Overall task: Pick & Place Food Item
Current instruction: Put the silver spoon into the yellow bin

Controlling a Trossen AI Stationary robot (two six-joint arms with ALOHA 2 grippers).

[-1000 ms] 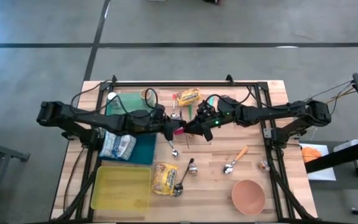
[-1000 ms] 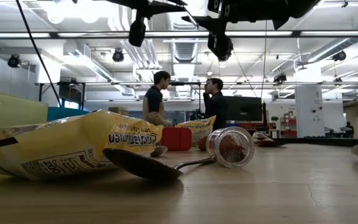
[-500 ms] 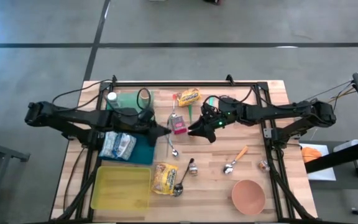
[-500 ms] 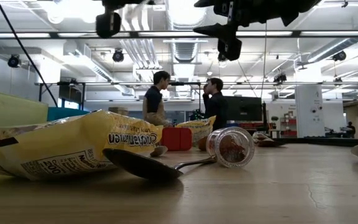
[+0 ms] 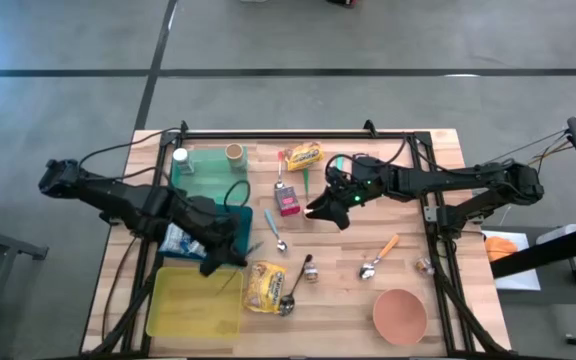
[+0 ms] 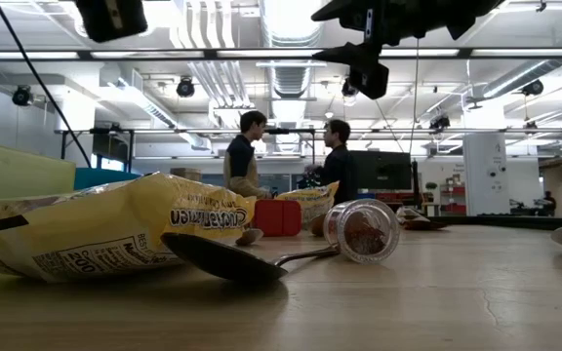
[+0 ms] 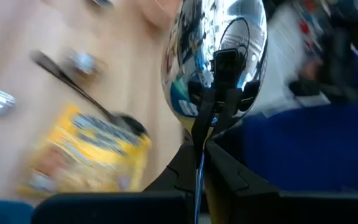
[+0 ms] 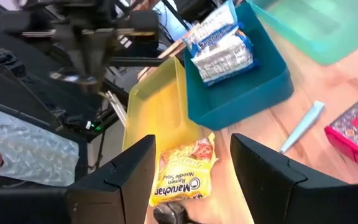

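Note:
My left gripper [image 5: 236, 255] hangs above the edge between the teal tray [image 5: 230, 240] and the yellow tray [image 5: 196, 300], shut on a shiny metal spoon [image 7: 215, 59]. My right gripper [image 5: 313, 212] stands open in the air just right of the pink box [image 5: 288, 200], which lies flat on the table; its fingers [image 8: 129, 180] have nothing between them. A yellow ramen packet [image 5: 263, 285] lies flat on the wood beside the yellow tray. A second yellow packet [image 5: 304, 155] lies near the far edge. White-and-blue packets [image 5: 190, 235] lie in the teal tray. My left gripper pinches the spoon's thin handle [image 7: 201, 146] between its two fingers. The fingers slant downward toward the table's near right and lie along the handle. The spoon sticks out past the fingertips with its bowl [image 7: 215, 59] foremost, lifted clear of the table and trays.
A blue-handled spoon [image 5: 271, 225] lies left of the pink box. Another spoon [image 5: 296, 290] and a small jar [image 5: 311, 270] lie near the ramen packet. An orange-handled spoon [image 5: 380, 258], a pink bowl [image 5: 400, 313] and a green tray [image 5: 203, 165] are also there. People stand beyond the table [image 6: 247, 156].
My left gripper has swung from beside the pink box toward the table's near left, ending over the trays. It turned as it went and stayed shut. My right gripper has stayed next to the pink box, which has not moved.

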